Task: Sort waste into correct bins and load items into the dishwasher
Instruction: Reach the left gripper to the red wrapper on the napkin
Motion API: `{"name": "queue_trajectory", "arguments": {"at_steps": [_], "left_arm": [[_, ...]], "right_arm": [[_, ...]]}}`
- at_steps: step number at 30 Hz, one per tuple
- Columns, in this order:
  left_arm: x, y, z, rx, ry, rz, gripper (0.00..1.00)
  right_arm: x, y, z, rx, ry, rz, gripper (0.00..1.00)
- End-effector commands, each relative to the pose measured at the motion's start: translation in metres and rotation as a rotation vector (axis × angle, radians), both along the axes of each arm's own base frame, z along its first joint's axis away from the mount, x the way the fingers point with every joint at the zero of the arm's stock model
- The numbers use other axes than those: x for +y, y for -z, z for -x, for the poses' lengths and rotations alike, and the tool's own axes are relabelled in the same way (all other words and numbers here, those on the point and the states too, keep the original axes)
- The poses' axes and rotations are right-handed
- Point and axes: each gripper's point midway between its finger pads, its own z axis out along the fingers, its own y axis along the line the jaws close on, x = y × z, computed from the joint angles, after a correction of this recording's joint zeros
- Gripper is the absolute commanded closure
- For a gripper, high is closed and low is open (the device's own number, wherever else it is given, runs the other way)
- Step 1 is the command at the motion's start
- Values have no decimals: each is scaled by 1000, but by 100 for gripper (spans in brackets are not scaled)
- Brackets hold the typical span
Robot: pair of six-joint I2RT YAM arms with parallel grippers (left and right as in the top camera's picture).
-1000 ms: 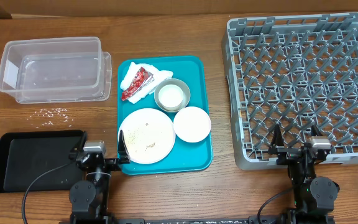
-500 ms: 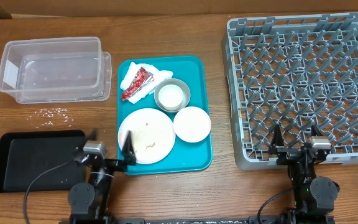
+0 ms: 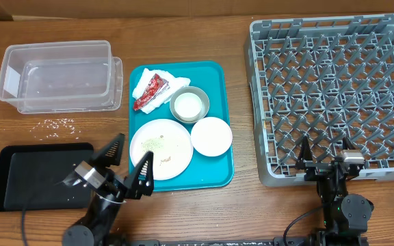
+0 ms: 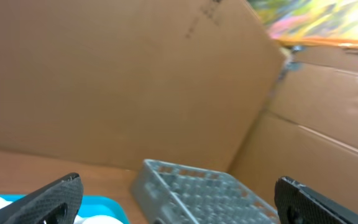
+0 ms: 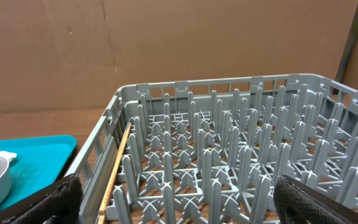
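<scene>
Four dishes are seen unloaded on the teal rectangular serving tray (image 3: pixel 214 75) at the middle of the tabletop (image 3: pixel 204 212). They are the pale pinkish-white round plate (image 3: pixel 161 148), the smaller matching bowl (image 3: pixel 211 136), and the small grey bowl (image 3: pixel 199 93) with what appears to be the small white cylindrical cup (image 3: pixel 187 106) inside it. The crumpled white paper napkin (image 3: pixel 141 87) and small red wrapper packet (image 3: pixel 150 92) lie beside them. Loose white crumbs (image 3: pixel 59 124) are scattered between the clear plastic rectangular tub (image 3: pixel 57 75), far left, and the shallow black rectangular tray (image 3: pixel 33 174), near left. No dish is seen in the large square grey plastic dish rack (image 3: pixel 334 89) on the right. The left pincer (image 3: pixel 134 145), spread and empty, is angled just beside the plate's near rim. The right pincer (image 3: pixel 325 147), likewise spread and empty, is held at the rack's near edge. A first pick is judged to be in hand: the left pincer would need to be lowered over one item and closed.
</scene>
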Motion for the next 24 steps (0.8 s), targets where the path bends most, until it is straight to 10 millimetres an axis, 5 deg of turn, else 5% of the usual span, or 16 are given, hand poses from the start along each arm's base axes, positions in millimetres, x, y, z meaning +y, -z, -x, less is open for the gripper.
{"name": "queue_trajectory", "arguments": {"at_steps": [1, 15, 24], "left_arm": [[14, -43, -2, -65, -162, -181, 0], [1, -62, -105, 717, 47, -560, 0], [-13, -31, -148, 1057, 172, -534, 0]], "right_arm": [[-2, 1, 0, -7, 8, 4, 0], [-2, 1, 0, -7, 8, 4, 0], [-2, 1, 0, -7, 8, 4, 0]]}}
